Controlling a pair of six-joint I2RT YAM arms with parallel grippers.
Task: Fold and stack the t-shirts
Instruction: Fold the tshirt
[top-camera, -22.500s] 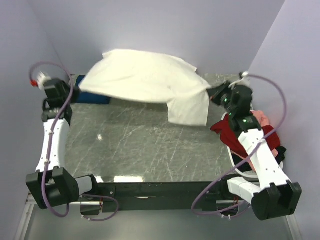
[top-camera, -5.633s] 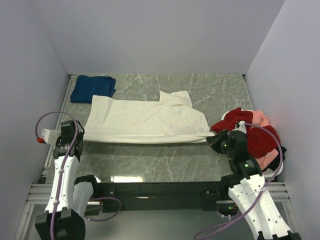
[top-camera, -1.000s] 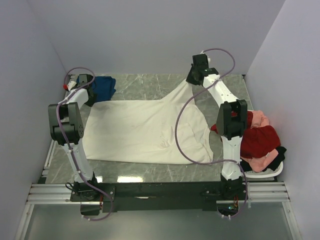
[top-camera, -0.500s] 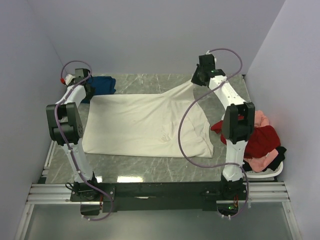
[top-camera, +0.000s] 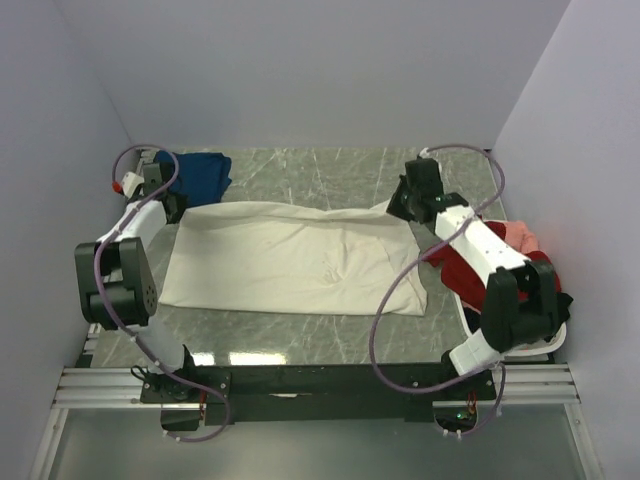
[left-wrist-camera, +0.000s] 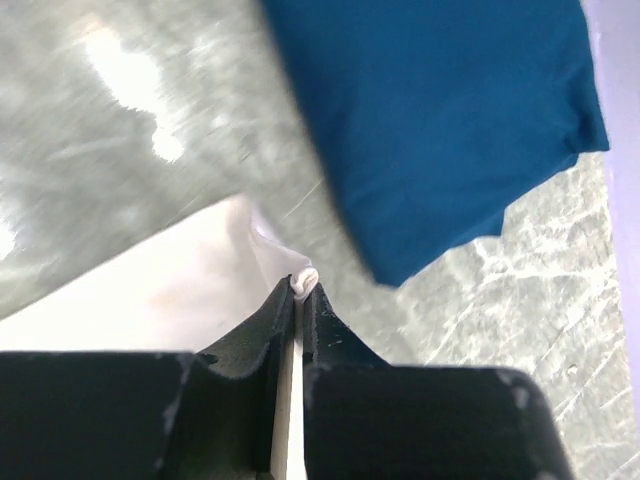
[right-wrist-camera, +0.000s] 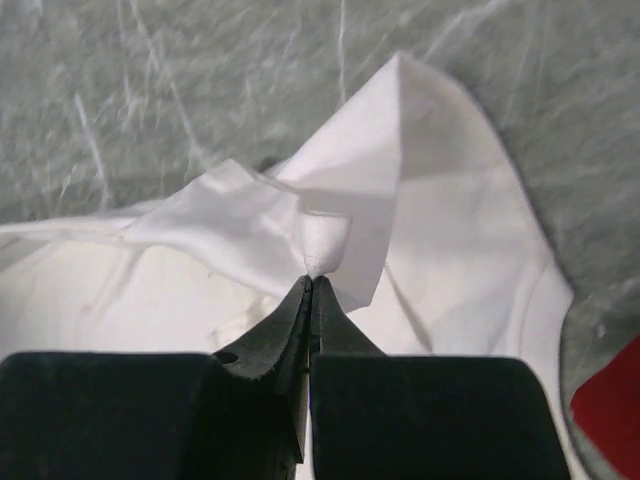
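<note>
A cream shirt (top-camera: 300, 262) lies spread wide across the middle of the desk (top-camera: 300, 185), its near edge flat on the marble and reaching from the left side almost to the basket (top-camera: 466, 316) on the right. The left fingers (top-camera: 163, 203) are clenched on the shirt's far left corner. The left wrist view shows the two black tips (left-wrist-camera: 299, 291) pressed together with a small roll of cream cloth (left-wrist-camera: 170, 290) squeezed between them, just above the desk. The right fingers (top-camera: 399, 208) are clenched on the far right corner. In the right wrist view their tips (right-wrist-camera: 308, 284) meet on a small raised fold of the cream shirt (right-wrist-camera: 420, 230), and the cloth around it lies rumpled, with a pointed flap stretching away over the desk. A blue shirt (top-camera: 197, 174) lies folded at the far left corner of the desk, just beyond the left fingers and apart from the cream one; from the left wrist it fills the upper right of the view (left-wrist-camera: 440, 110). A red shirt (top-camera: 468, 268) and a pink shirt (top-camera: 520, 236) are heaped in the basket at the right edge, partly behind the right arm.
</note>
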